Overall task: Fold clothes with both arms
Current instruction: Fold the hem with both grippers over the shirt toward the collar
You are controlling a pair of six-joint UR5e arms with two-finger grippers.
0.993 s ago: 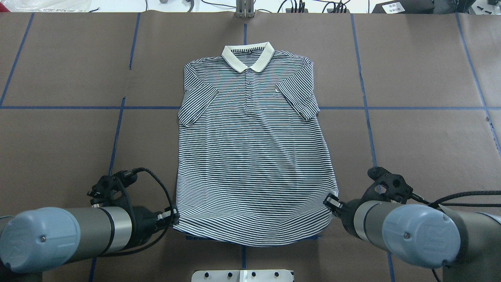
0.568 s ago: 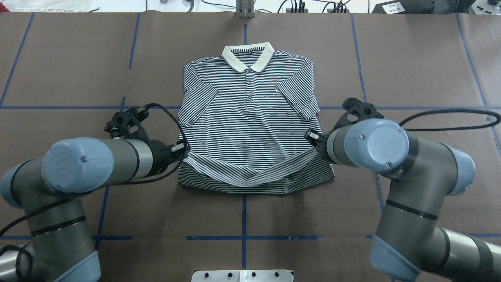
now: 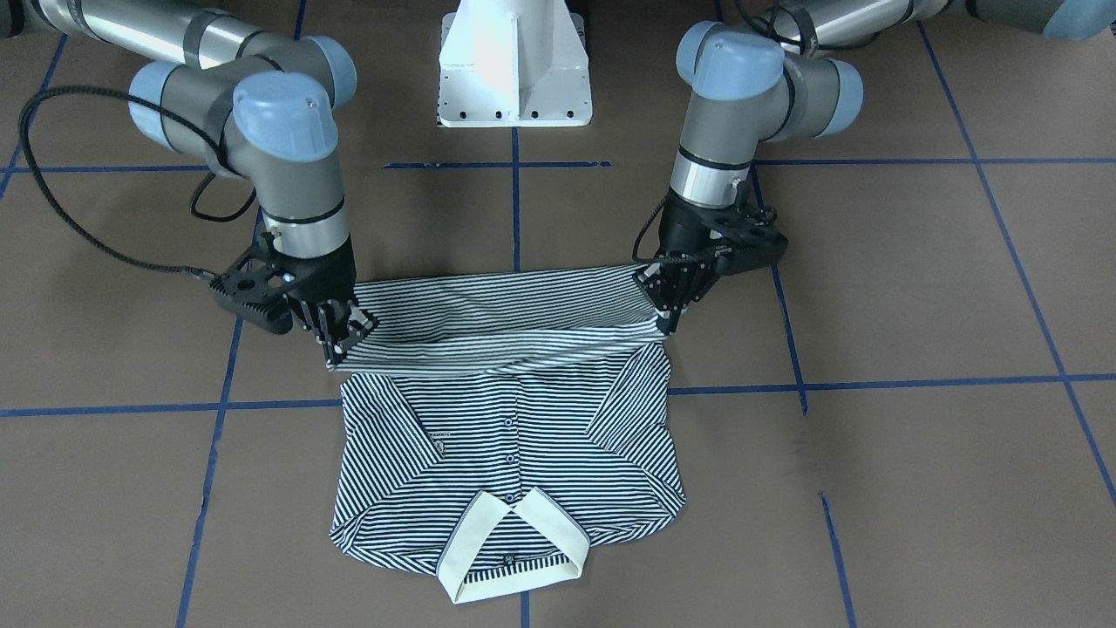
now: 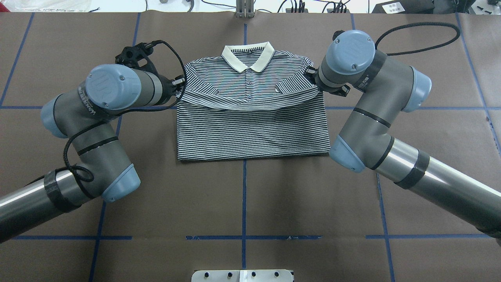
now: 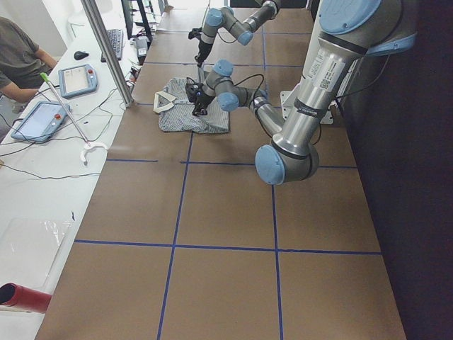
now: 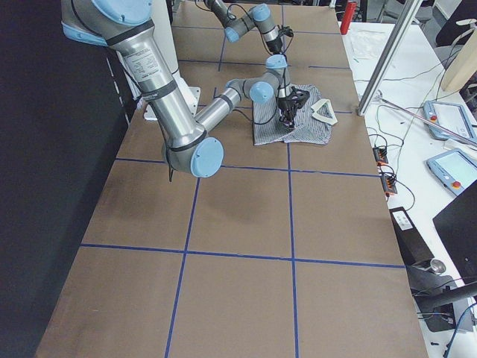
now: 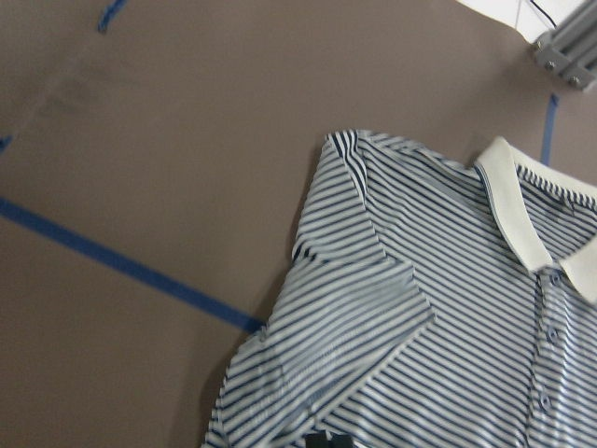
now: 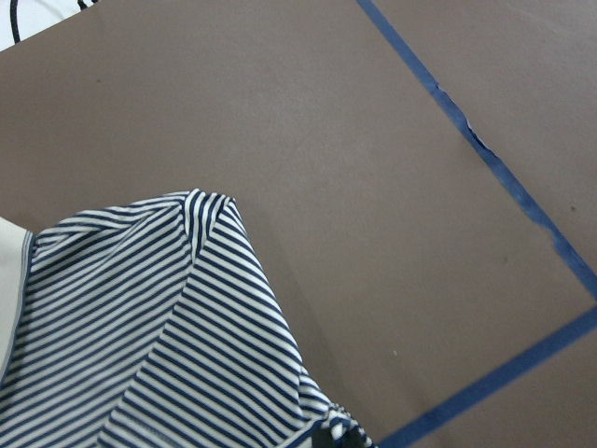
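Two corners of the hem [image 4: 250, 108] on the polo shirt [image 4: 250, 129] are pinched, one in the left fingers [image 4: 181, 83], one in the right fingers [image 4: 310, 73]. The shirt lies on the surface [image 4: 250, 203], midway across, toward its far edge. A second ago you had the hem by the near edge; now it sags over the chest, just short of the collar [image 4: 247, 55], so the lower half is doubled. Lowering and letting go looks next.

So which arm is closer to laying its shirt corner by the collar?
Probably the right: the right hand holds its corner of the shirt slightly nearer the collar than the left hand does.
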